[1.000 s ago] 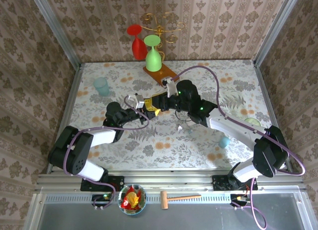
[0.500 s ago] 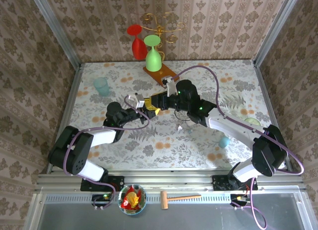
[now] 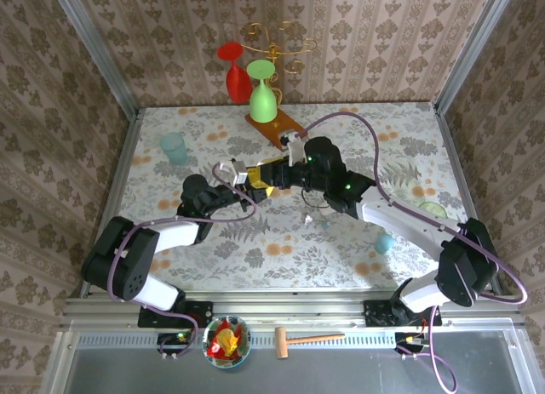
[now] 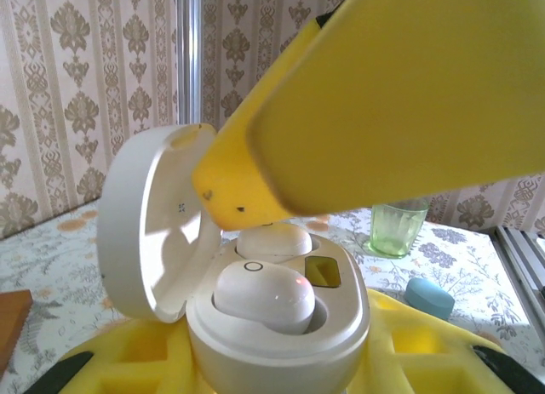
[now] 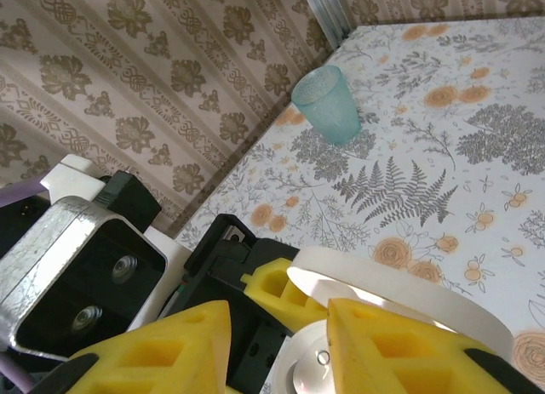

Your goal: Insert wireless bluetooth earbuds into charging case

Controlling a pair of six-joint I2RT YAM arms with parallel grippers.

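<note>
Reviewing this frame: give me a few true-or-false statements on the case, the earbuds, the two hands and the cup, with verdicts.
1. The charging case has its lid open. True.
2. The case is empty. False: two earbuds sit in it.
3. The left hand holds the case. True.
4. The right hand is clamped on an earbud. False: it stands open above the case, holding nothing.
5. The teal cup lies tipped over. False: it stands upright on the table.
</note>
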